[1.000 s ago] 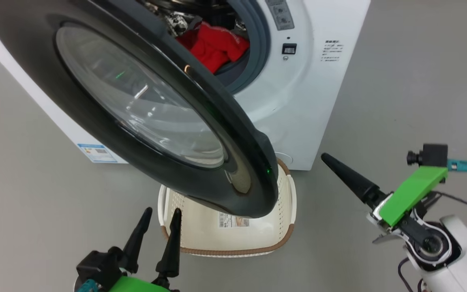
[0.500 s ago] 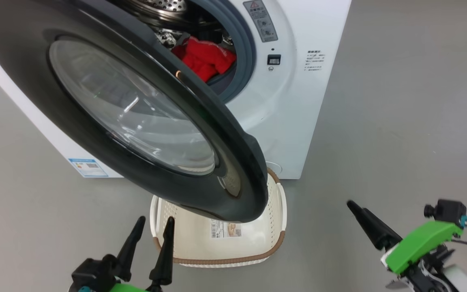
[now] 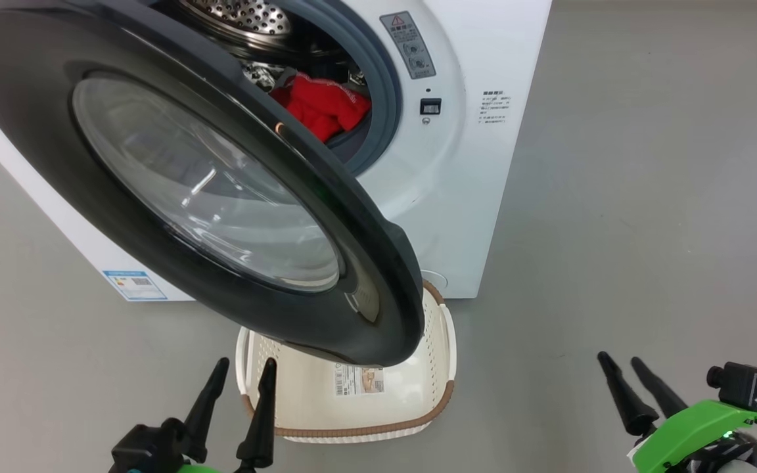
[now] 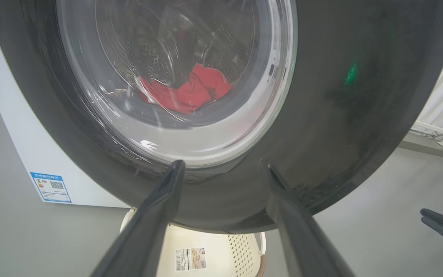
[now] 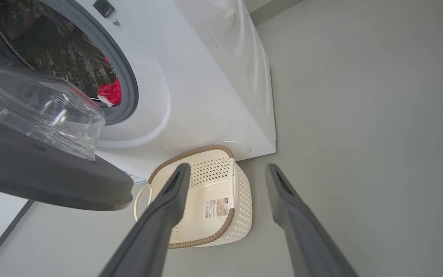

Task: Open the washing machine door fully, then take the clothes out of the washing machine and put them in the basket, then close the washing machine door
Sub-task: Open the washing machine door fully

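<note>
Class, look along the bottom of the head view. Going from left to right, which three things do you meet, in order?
left hand → cream basket → right hand

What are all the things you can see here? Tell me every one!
washing machine: one, white, at the back
washing machine door: one, black rim with clear glass, swung open above the basket
clothes: a heap, red, inside the drum
basket: one, cream with brown rim, on the floor before the machine, no clothes in it
paper label: one, white, on the basket's bottom
sticker: one, blue, low on the machine
floor: grey, all around
left gripper: one, black fingers, open, lower left
right gripper: one, black fingers, open, lower right
</note>
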Controlling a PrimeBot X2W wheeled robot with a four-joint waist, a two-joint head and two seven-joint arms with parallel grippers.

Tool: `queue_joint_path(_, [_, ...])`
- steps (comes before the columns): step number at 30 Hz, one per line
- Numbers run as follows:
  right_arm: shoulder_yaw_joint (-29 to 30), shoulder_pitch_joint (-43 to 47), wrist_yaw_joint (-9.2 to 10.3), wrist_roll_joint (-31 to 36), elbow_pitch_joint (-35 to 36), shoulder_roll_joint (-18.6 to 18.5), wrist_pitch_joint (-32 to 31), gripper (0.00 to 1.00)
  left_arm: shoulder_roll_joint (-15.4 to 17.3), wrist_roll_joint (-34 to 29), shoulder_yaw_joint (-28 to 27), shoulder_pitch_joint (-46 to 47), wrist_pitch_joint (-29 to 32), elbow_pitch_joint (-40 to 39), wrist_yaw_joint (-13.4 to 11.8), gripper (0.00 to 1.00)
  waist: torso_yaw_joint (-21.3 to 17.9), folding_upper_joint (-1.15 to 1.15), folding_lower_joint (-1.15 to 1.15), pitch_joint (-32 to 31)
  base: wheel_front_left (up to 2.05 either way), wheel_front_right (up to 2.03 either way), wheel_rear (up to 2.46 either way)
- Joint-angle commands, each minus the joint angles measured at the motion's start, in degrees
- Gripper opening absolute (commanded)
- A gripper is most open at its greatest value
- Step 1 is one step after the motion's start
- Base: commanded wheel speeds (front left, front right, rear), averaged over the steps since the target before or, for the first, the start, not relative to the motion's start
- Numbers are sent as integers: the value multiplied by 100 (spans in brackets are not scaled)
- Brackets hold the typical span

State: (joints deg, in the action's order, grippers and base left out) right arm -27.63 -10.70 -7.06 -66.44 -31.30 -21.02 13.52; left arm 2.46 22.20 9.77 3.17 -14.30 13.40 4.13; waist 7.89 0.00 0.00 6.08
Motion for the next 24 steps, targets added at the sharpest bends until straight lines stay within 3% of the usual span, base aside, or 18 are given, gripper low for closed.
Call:
queue_joint_path(1, [48, -44, -43, 237, 1, -50, 120, 100, 42, -48, -201, -26, -70, -109, 30, 100, -9, 0, 0, -12, 0, 0, 0])
queue_joint_path(5, [743, 28, -43, 982, 154, 148, 144, 100, 42, -58, -221, -22, -70, -112, 32, 100, -27, 0, 0, -8, 0, 0, 0])
queue_joint_path(6, [1188, 171, -43, 1528, 374, 303, 145, 100, 42, -62, -231, -10, -70, -114, 33, 100, -29, 0, 0, -2, 0, 0, 0])
queue_joint_path(13, [2187, 813, -43, 3218, 1210, 910, 147, 100, 42, -99, -274, 34, -70, -201, 38, 100, -24, 0, 0, 6, 0, 0, 0])
queue_joint_path(24, [2911, 1449, -43, 4370, 2204, 1430, 147, 100, 42, -127, -295, 30, -70, -373, 27, 100, -1, 0, 0, 22, 0, 0, 0])
